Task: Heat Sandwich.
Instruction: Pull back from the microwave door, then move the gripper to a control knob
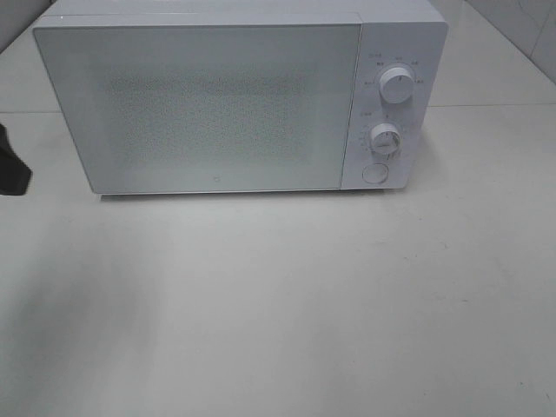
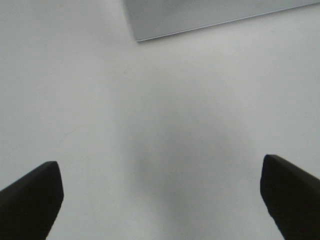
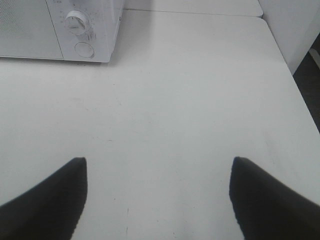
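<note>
1. I see a white microwave [image 1: 234, 95] on the pale table [image 1: 278, 330], door [image 1: 200, 104] shut, upper knob [image 1: 397, 87] above lower knob [image 1: 384, 139].
2. My left gripper [image 2: 160, 175] hangs over bare table near the microwave's corner, jaws wide apart, empty.
3. My right gripper [image 3: 157, 170] has its jaws apart, holding nothing.
4. I cannot tell where the sandwich is; no view shows it.

you have a white microwave [image 1: 208, 104], door shut, on the pale table [image 1: 278, 304]; its upper knob [image 1: 398, 87], lower knob [image 1: 385, 139] and round button [image 1: 375, 173] sit at right.
</note>
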### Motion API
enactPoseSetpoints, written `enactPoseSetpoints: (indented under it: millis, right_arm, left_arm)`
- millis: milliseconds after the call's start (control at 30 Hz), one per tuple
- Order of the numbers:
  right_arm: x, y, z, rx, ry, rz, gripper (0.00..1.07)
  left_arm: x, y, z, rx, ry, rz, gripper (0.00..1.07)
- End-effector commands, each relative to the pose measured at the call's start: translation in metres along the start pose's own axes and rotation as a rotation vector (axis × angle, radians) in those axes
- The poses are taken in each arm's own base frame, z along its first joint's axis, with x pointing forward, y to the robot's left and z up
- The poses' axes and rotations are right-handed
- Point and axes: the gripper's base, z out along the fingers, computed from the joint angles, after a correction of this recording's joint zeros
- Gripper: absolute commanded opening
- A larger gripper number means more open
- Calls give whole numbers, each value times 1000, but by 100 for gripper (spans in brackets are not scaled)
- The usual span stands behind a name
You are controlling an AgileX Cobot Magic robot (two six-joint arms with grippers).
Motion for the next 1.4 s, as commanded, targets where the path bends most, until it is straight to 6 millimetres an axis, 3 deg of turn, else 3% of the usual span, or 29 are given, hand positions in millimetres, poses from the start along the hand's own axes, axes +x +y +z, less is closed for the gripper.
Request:
enactPoseSetpoints:
  millis: [33,200,367,700,967,1400]
  right_arm:
    - [2,0,-3,8,-35,8,76]
    - [2,0,-3,8,-35,8,76]
    - [2,0,-3,8,-35,8,76]
    - [2,0,-3,8,-35,8,76]
    - [2,0,-3,8,-35,8,76]
    - [2,0,-3,8,-35,8,76]
  left_arm:
    - [7,19,-14,-49,13,-42,103]
    - [20,36,-36,-81,37,-106,103]
    - [36,34,-51,-36,30,-128,103]
    - [90,30,-52,-36,78,-155,103]
    - [125,29,-59,-53,19,-129,103]
    - [138,25,-82,-26,-151,-144,103]
